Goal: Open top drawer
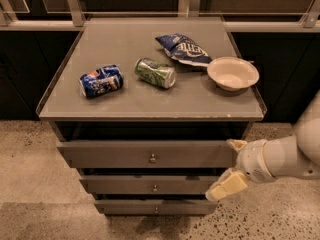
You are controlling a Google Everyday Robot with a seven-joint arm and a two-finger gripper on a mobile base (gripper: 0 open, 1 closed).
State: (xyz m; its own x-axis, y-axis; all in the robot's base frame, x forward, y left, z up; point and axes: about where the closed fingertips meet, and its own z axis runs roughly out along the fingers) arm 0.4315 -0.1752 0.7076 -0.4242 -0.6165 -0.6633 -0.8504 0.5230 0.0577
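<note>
Light is moderate and even, coming from above. The cabinet top [125, 104] has a dull sheen, no hard glare. A short soft shadow hugs the bowl [232, 73]. There is deep black in the gap above the top drawer [115, 155]. The background is dark. The gripper [231, 165], fingers spread at the drawers' right edge, glows pale. A shadow pools on the floor [30, 149] beneath.

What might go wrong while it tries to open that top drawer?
The gripper sits by the right end of the top drawer, away from its knob, so it could bump the front. A jolt could roll the green can or blue can lying on the cabinet top.
</note>
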